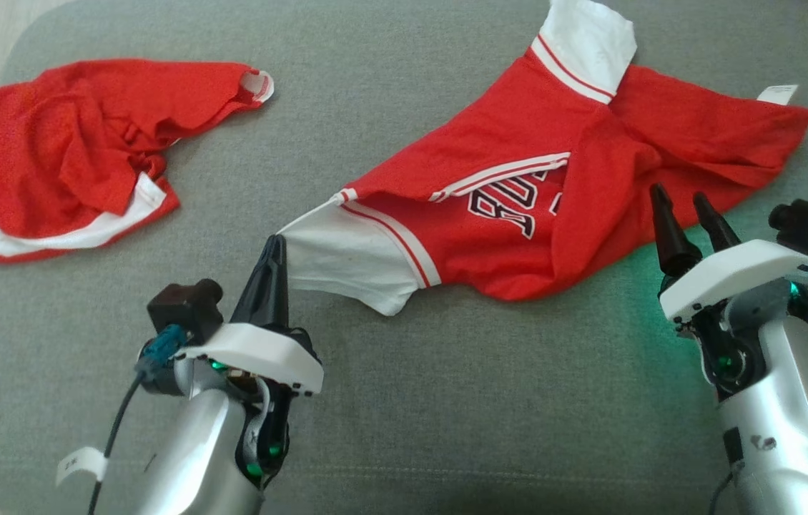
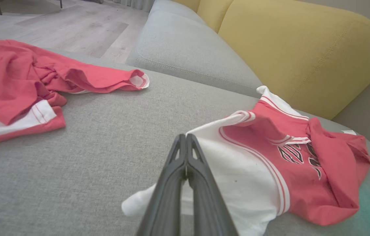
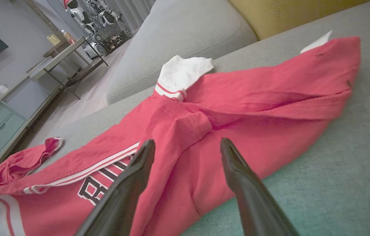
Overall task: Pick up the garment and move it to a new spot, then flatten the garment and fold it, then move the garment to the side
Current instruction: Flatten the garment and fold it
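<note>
Head view places the garment (image 1: 518, 214), a red jersey with white sleeves, crumpled across the middle and right of the grey sofa cushion (image 1: 447, 400). Its long axis runs from a white sleeve (image 1: 347, 265) at the near left to a red hem with a label at the far right.

The left gripper (image 1: 275, 247) has its fingers pressed together on that sleeve's corner, and the cloth is drawn to a point at their tips. The right gripper (image 1: 677, 194) stands with fingers spread and holds nothing. It is just beside the near edge of the red body, with the cloth lying straight ahead on the far side of its fingers.

With one end pinched, the lift likely turns on the right arm, the nearer one, taking the body or hem. A second red garment (image 1: 53, 164) lies well apart at the far left.
</note>
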{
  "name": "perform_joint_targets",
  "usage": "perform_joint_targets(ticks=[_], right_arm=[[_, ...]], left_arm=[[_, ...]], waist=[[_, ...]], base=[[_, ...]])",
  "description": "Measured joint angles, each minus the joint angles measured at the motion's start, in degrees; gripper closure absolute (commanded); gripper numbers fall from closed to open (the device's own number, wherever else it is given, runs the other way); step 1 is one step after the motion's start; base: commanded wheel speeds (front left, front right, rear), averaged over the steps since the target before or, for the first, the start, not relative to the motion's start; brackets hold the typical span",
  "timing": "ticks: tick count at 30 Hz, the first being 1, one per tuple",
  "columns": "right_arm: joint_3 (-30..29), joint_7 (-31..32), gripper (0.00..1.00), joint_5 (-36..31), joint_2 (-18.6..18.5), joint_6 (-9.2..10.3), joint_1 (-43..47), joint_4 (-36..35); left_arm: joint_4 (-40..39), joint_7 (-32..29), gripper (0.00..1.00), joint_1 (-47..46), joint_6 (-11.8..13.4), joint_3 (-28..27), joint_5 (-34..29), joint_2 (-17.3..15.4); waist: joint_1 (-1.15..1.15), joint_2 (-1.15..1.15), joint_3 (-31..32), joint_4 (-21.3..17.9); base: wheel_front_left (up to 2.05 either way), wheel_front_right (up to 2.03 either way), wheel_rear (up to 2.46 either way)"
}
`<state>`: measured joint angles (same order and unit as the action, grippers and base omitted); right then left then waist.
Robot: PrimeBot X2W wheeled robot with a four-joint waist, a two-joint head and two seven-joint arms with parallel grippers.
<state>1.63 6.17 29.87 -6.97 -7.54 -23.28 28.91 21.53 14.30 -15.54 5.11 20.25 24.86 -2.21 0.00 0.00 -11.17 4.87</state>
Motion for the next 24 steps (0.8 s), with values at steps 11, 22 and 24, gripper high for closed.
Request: perform_joint_targets(ticks=[11,22,24], right_arm=[[0.91,0.41,0.0,0.68,-1.1,0.01,-6.3,7.49],[0.25,-0.16,0.0,-1.71,-3.01,0.01,-12.72,14.49],[0.51,-0.62,0.29,-1.71,-3.01,0.0,-13.07,14.88]], left_arm=[[-1.15,0.0,1.0,-0.08,0.43,3.08,1.04,-0.01],[-2.16,0.0,1.0,-2.57,0.96,5.13,2.79,0.0],[-2.16,0.0,1.0,-2.57,0.97,5.19,3.11,0.0]], waist=[[0.0,0.0,-2.65,1.92],[0.01,0.0,-5.76,4.56],[0.0,0.0,-5.97,4.79]], base=[[0.0,0.0,0.0],[0.0,0.0,0.0],[0.0,0.0,0.0]])
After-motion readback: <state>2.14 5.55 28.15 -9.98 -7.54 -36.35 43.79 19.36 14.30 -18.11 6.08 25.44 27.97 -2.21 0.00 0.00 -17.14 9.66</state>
